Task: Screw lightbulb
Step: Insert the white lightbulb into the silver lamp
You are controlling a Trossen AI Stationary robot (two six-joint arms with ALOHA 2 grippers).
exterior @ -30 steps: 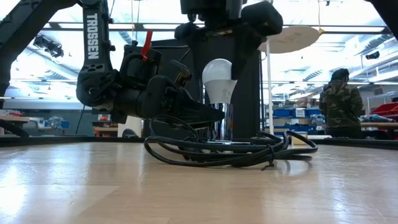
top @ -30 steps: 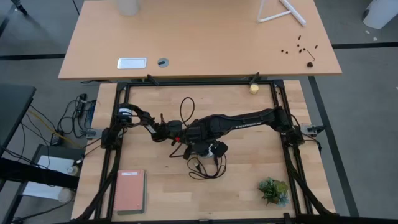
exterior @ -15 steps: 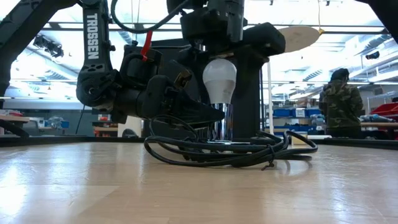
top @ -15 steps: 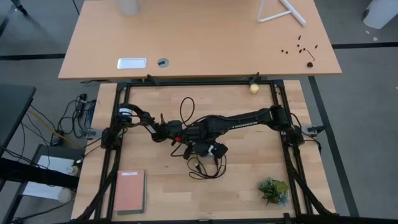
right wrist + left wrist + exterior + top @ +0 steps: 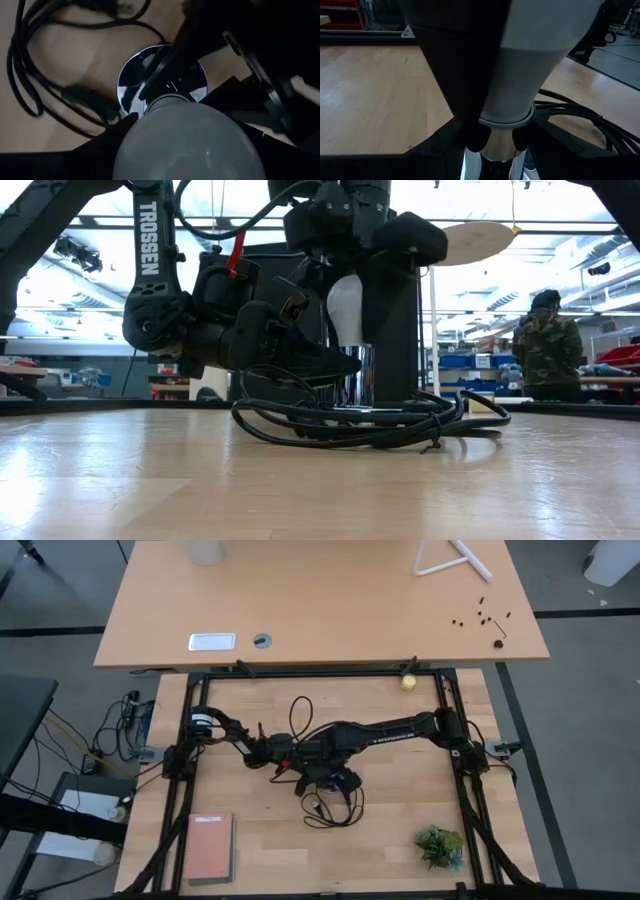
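Right gripper point(image 5: 345, 285) has dropped over the lightbulb point(image 5: 345, 310), fingers closing round it; we see bulb upright, frame centre. Left gripper point(image 5: 335, 365) clamps socket point(image 5: 358, 375).

I see the lightbulb point(image 5: 345, 310) standing upright on the socket point(image 5: 358, 375) near the table's point(image 5: 400, 830) middle; the right gripper point(image 5: 350, 240) sits over the bulb from above; the left gripper point(image 5: 335, 363) lies at the socket's left; cord point(image 5: 400, 425) coils in front; a book point(image 5: 208, 846) lies near-left, a plant point(image 5: 440, 846) near-right.
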